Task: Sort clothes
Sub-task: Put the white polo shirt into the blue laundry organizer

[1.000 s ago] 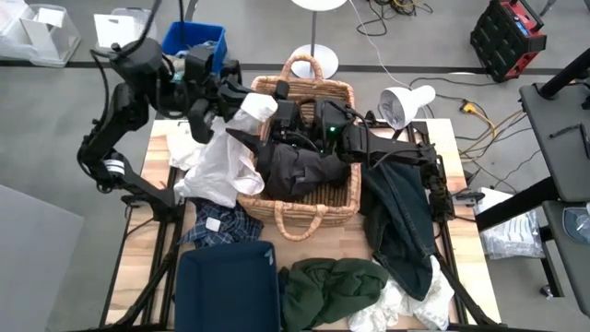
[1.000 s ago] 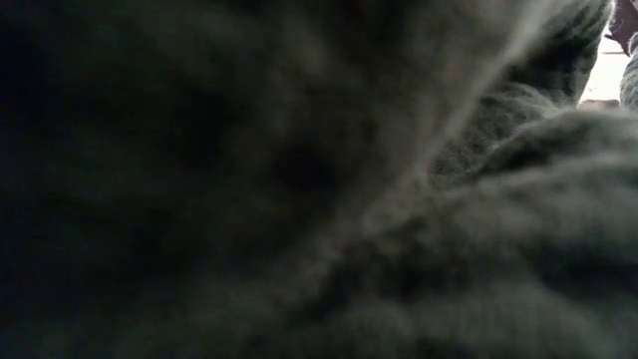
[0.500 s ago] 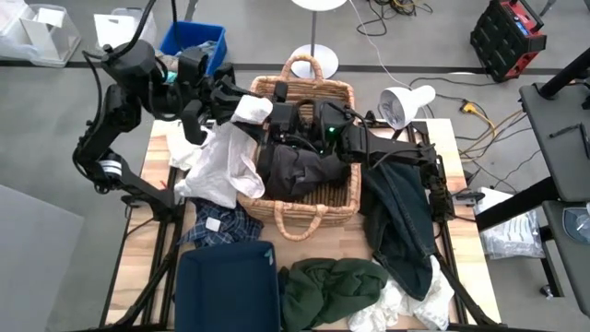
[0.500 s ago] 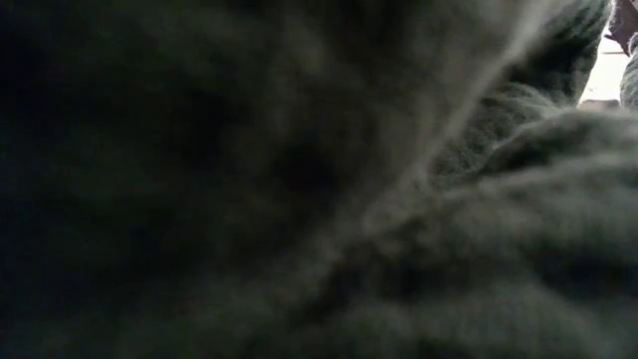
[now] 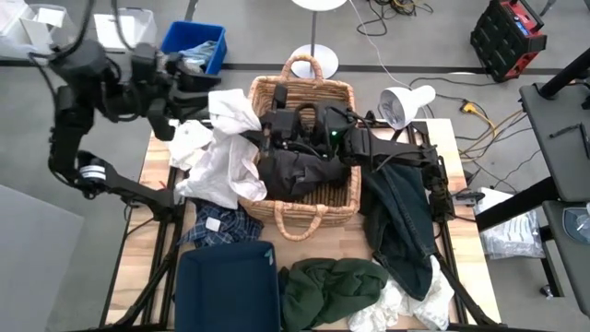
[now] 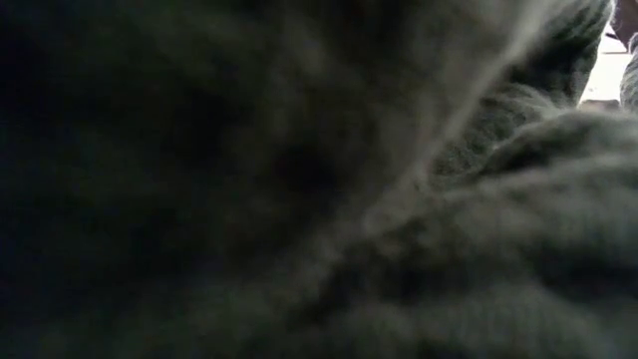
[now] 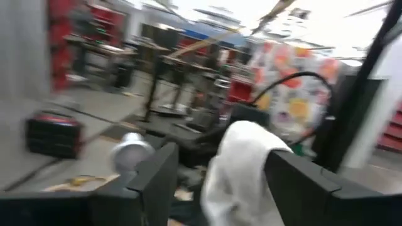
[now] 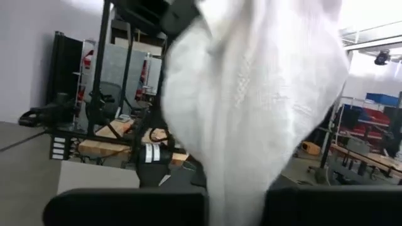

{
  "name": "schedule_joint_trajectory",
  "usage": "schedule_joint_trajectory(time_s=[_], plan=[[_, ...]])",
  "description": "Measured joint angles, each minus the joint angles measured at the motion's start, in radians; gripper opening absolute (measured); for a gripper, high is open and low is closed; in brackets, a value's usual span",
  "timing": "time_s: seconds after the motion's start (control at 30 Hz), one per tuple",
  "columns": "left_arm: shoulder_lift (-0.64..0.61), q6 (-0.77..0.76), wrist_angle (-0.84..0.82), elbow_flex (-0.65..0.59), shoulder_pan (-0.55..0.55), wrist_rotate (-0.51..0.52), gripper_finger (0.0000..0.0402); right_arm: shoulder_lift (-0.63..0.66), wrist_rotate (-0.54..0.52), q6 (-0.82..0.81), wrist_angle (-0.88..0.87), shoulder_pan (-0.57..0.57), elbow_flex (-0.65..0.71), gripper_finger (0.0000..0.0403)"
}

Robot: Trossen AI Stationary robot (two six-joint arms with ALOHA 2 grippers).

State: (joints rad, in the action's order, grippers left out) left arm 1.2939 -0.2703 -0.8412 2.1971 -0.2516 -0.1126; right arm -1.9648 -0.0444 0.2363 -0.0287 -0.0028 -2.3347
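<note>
Your right gripper (image 5: 260, 138) sat over the far-left part of the wicker basket (image 5: 318, 217), its fingers pinched together on the white garment (image 5: 226, 152); in its own wrist view that white cloth (image 8: 251, 107) ran straight down between the two dark fingers (image 8: 125, 207). Your left gripper (image 5: 189, 85) was out past the table's far-left corner, just short of the garment's upper edge, with its fingers (image 7: 157, 179) standing apart and the white cloth (image 7: 242, 163) showing in the gap between them, not clamped.

From there the white garment draped over the basket's left rim and down onto the wooden table (image 5: 157, 152). Inside the basket you had a black garment (image 5: 300, 171) bunched under the right arm. A charcoal garment (image 5: 401, 217) lay on the table to the right of the basket. Along the near edge lay a blue-and-white plaid piece (image 5: 217, 223), a dark green garment (image 5: 332, 288) and another white one (image 5: 415, 300). The low camera was smothered by dark knit fabric (image 6: 299, 199).
</note>
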Motion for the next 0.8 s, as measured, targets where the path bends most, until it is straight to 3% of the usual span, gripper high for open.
schedule_joint_trajectory(time_s=[0.2, 0.4, 0.63, 0.8], plan=[[-0.059, 0.079, -0.073, 0.000, 0.000, 0.125, 0.0234, 0.027, 0.054, 0.000, 0.013, 0.028, -0.020, 0.0010], [-0.098, 0.110, -0.145, 0.002, 0.000, 0.156, 0.0236, 0.074, 0.104, -0.076, 0.043, 0.040, -0.021, 0.0009], [-0.110, 0.131, -0.255, 0.001, 0.000, 0.148, 0.0236, 0.107, 0.241, -0.339, 0.129, 0.040, -0.021, 0.0009], [-0.101, 0.194, -0.316, 0.001, 0.000, 0.054, 0.0236, 0.110, 0.345, -0.584, 0.255, 0.045, -0.021, 0.0009]])
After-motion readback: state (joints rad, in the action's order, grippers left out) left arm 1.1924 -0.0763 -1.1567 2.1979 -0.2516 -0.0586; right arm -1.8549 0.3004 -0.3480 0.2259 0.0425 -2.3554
